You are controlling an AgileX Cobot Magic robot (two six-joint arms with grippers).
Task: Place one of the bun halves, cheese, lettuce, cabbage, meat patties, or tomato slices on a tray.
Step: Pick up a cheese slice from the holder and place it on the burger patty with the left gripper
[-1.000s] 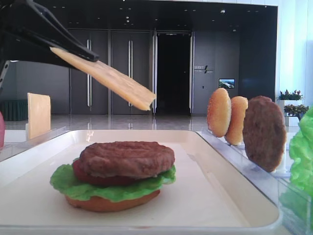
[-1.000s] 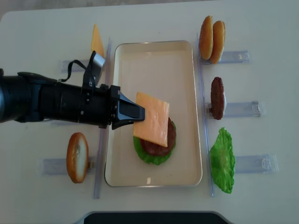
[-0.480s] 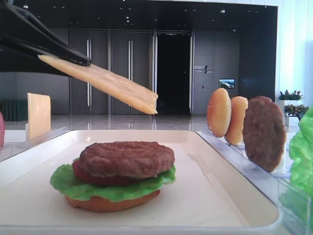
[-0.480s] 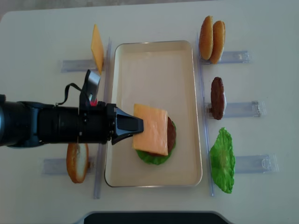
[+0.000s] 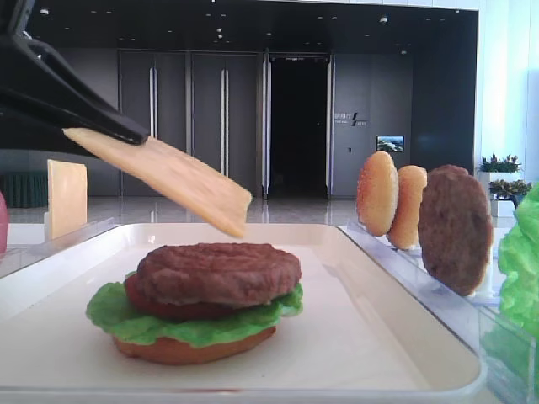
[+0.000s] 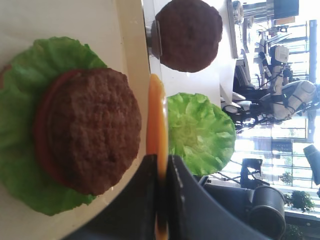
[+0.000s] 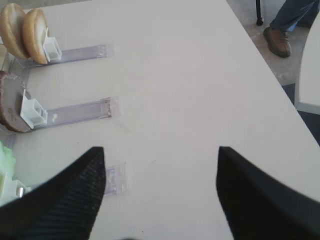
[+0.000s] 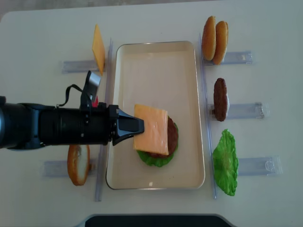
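The left end effector [image 8: 137, 125] pinches the cheese [image 8: 151, 129] by its 9 o'clock edge, tilted above the patty [image 5: 218, 273]. The stack sits at the tray's [image 8: 156, 61] 6 o'clock end. The right end effector [image 7: 160, 195] gapes wide over bare worktop [image 7: 190, 85].

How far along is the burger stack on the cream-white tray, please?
Done: tan bun half, green ruffled lettuce, red tomato slice and brown patty are stacked on the cream-white tray. In hand: left gripper holds the yellow cheese slice tilted above the patty. Left: lowering and releasing it.

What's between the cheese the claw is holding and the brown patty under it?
Nothing, just air. In the low side view the held cheese tilts above the patty without touching it.
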